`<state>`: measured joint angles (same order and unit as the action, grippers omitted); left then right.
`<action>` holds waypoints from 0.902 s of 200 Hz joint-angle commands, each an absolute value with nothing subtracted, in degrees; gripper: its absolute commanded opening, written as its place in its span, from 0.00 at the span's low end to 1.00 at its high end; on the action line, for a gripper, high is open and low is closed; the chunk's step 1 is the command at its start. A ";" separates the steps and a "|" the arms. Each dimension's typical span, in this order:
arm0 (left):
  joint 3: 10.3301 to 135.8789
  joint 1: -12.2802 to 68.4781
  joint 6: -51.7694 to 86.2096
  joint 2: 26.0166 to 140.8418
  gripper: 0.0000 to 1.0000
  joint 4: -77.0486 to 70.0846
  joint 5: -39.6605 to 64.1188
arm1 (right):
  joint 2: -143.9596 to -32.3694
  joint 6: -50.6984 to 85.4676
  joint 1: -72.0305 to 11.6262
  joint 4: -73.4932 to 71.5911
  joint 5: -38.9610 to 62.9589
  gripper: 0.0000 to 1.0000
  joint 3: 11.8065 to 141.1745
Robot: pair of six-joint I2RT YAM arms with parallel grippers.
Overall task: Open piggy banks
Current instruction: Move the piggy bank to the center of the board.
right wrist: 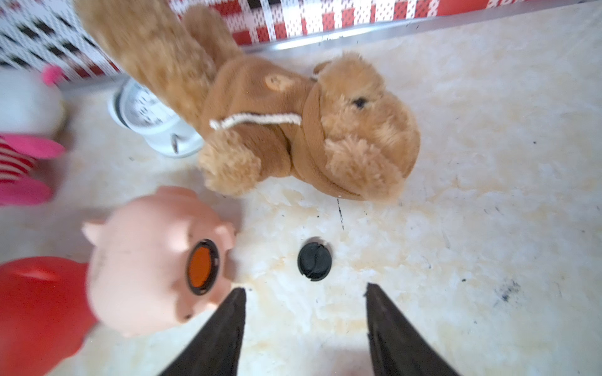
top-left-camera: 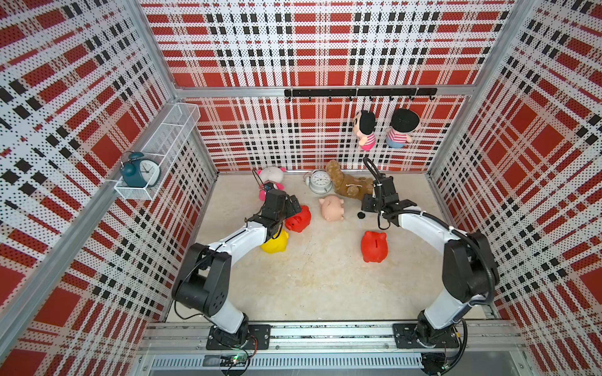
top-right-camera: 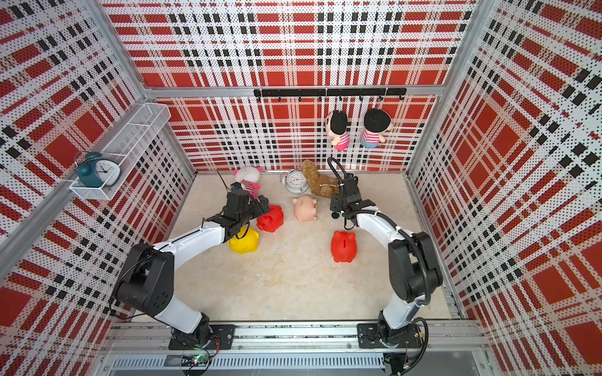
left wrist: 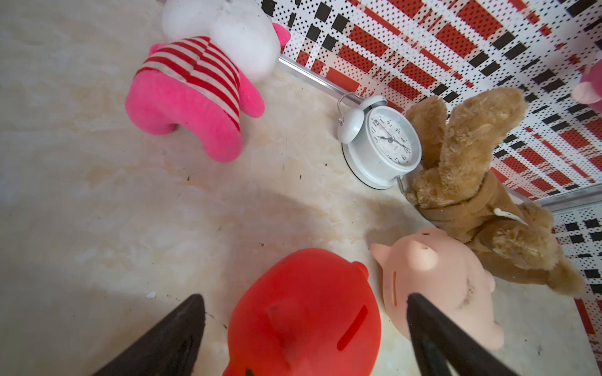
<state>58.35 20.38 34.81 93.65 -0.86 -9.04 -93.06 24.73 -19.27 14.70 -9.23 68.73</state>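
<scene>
The pale pink piggy bank [right wrist: 143, 263] lies on its side with its round belly hole [right wrist: 202, 267] uncovered, orange inside. Its black plug [right wrist: 314, 263] lies loose on the table, just beyond my open right gripper [right wrist: 305, 287], which holds nothing. My left gripper [left wrist: 304, 295] is wide open, one finger on each side of a red piggy bank [left wrist: 306, 319] without touching it. In both top views a yellow piggy bank [top-left-camera: 275, 242] sits partly under my left arm, and another red piggy bank [top-left-camera: 374, 246] stands upright near my right arm.
Along the back wall sit a pink-and-white striped plush [top-left-camera: 270, 182], a white alarm clock [top-left-camera: 321, 182] and a brown plush dog [top-left-camera: 348, 185], close behind the pale pink pig. Two dolls [top-left-camera: 365, 130] hang from a hook rail. A wire shelf [top-left-camera: 156, 146] on the left wall holds a blue clock.
</scene>
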 commanded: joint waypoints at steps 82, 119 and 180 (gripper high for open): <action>64.31 22.55 24.57 106.60 0.99 -3.69 -4.34 | -77.52 25.49 -18.54 8.17 -2.37 1.00 60.98; 62.12 27.17 22.52 106.11 0.98 -4.22 -5.03 | -73.22 27.07 -18.54 -0.13 4.55 0.80 51.75; 56.31 36.82 34.13 102.74 1.00 -7.60 -7.83 | -70.20 30.41 -24.32 -2.56 6.37 0.58 42.19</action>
<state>59.53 33.61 27.03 104.05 -8.01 -8.25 -72.55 29.47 -20.82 0.10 6.00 44.07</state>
